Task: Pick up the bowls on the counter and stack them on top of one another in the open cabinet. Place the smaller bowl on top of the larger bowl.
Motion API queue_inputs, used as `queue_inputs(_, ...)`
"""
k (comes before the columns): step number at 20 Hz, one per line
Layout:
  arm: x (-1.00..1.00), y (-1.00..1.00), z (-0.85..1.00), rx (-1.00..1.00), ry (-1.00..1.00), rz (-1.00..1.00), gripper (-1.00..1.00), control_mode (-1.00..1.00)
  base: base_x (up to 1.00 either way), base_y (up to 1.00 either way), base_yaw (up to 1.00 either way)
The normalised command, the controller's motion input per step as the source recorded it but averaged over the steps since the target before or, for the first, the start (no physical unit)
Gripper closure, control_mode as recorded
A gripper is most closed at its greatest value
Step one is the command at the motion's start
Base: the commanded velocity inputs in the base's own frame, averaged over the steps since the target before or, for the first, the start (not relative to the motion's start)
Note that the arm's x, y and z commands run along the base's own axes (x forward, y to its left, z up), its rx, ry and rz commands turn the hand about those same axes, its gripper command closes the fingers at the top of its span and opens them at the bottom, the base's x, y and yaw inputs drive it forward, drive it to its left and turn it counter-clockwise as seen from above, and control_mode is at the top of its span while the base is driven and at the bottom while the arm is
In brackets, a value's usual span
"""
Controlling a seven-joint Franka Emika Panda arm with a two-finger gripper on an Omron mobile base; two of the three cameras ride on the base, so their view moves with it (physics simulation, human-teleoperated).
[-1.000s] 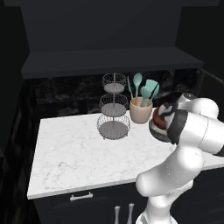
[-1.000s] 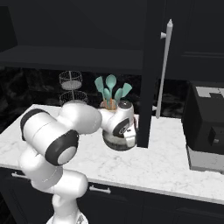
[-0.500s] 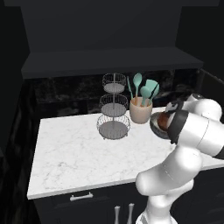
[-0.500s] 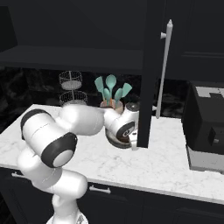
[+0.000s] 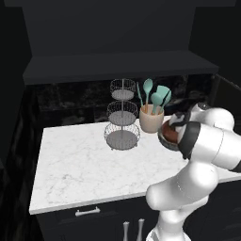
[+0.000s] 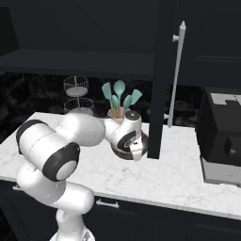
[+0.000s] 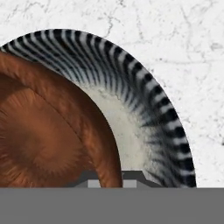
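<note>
The brown bowl (image 7: 48, 131) sits inside the larger bowl (image 7: 144, 109), whose rim is black-and-white striped, on the counter (image 5: 75, 164) near its back edge, just beside the utensil cup (image 5: 151, 120). The gripper (image 7: 109, 179) is closed on the brown bowl's rim, one finger either side. The arm reaches forward, the hand pointing down.

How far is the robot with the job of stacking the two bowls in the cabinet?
Done: neither bowl has reached the open cabinet yet. In hand: the gripper is shut on the rim of the smaller bowl, which sits in or just above the larger bowl on the counter. Left: move both bowls to the cabinet shelf, the smaller on top.
</note>
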Motion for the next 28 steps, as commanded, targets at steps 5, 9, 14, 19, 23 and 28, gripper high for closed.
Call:
queue_inputs(5,0.29,0.00,0.08,0.09,0.03,0.00,1.00,-1.00,0.00,0.00,0.00)
queue_inputs(9,0.16,0.00,-0.09,0.04,0.10,0.00,1.00,-1.00,0.00,0.00,0.00)
queue_inputs(14,0.02,0.00,-0.16,0.00,0.03,0.00,1.00,-1.00,0.00,0.00,0.00)
queue_inputs(19,-0.19,0.00,0.21,0.00,-0.05,0.00,-1.00,-1.00,0.00,0.00,0.00)
queue_inputs(23,-0.17,0.00,0.51,0.00,-0.07,0.00,-1.00,-1.00,0.00,0.00,0.00)
queue_inputs(28,-0.28,-0.10,0.30,0.00,-0.09,0.00,-1.00,-1.00,0.00,0.00,0.00)
